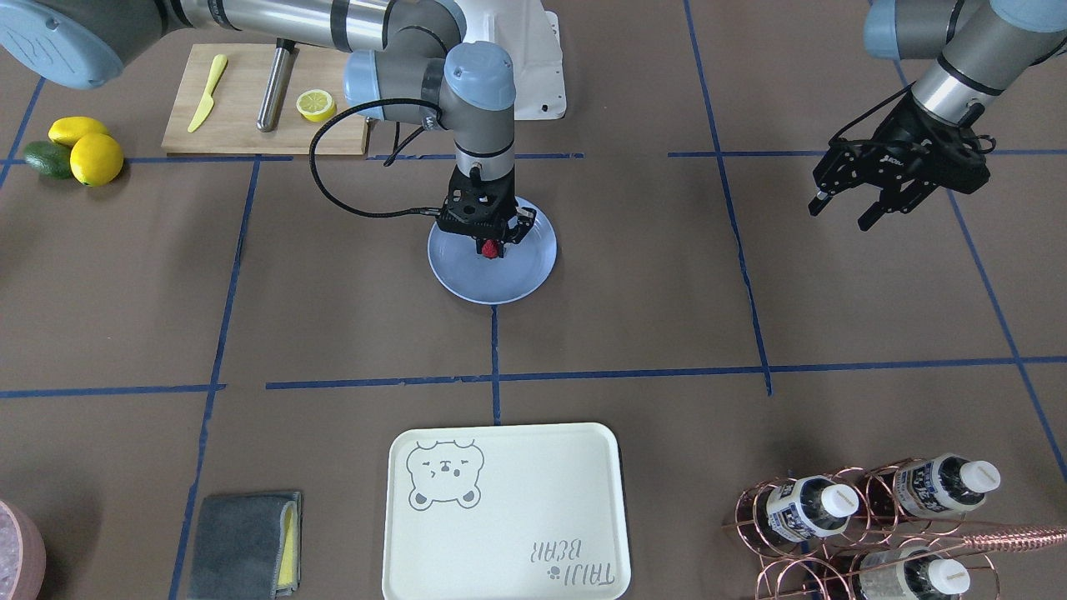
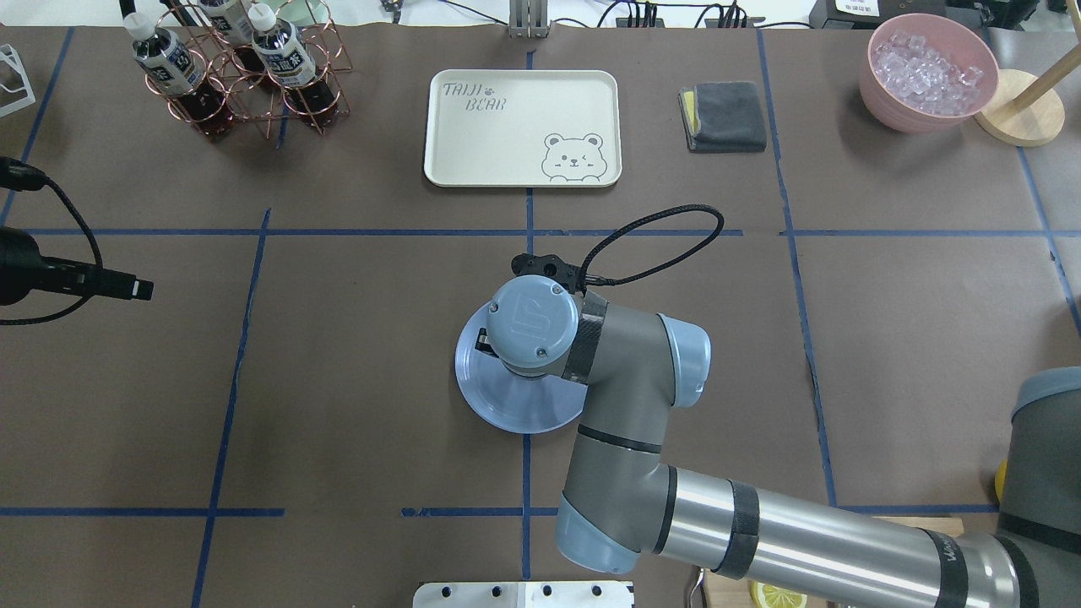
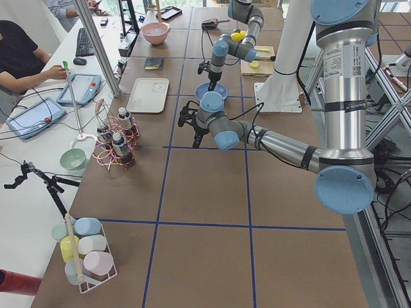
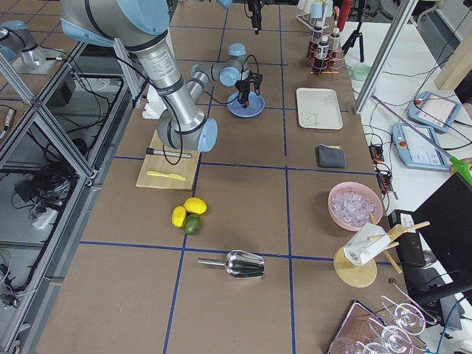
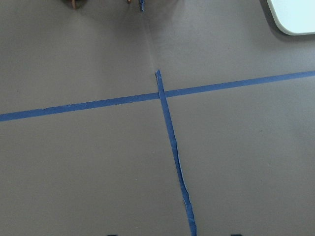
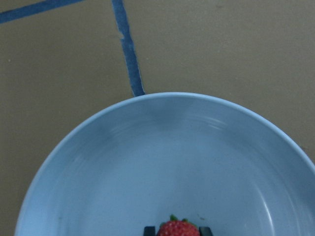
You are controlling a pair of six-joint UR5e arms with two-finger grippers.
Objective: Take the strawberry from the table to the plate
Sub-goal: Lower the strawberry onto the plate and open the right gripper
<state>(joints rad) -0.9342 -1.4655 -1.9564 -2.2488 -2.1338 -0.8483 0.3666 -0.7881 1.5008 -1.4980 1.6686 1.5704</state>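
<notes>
— Table (image 1: 633, 333) first: what do we see of it?

— We see brown paper crossed by blue tape lines. We take the light blue plate (image 1: 467, 279) as our mark. It lies flat on the paper, and one tape line runs up to its rim.

— And the arms?

— The right arm (image 2: 642, 397) reaches over the plate with its wrist straight above it, so from overhead we see only part of the rim. The left arm (image 1: 959, 71) hangs well apart from the plate, off to one side above bare paper.

— What else lies about?

— A cream tray (image 1: 517, 500) with a bear drawing sits on the far side of the plate from the robot, apart from it. A wooden cutting board (image 1: 237, 100) sits nearer the robot than the plate, off to the right arm's side.

— Now the hands?

— The right gripper (image 1: 493, 242) points straight down inside the plate's rim, its jaws clenched against both sides of the berry. The left gripper (image 1: 842, 214) is released, jaws spread wide, far from the plate.

— And the berry itself?

— The strawberry (image 6: 178, 229) is red and bumpy with green leaves on top. It sits between those jaws over the plate's inner surface. We cannot tell whether it touches the plate or hangs just above it.
</notes>
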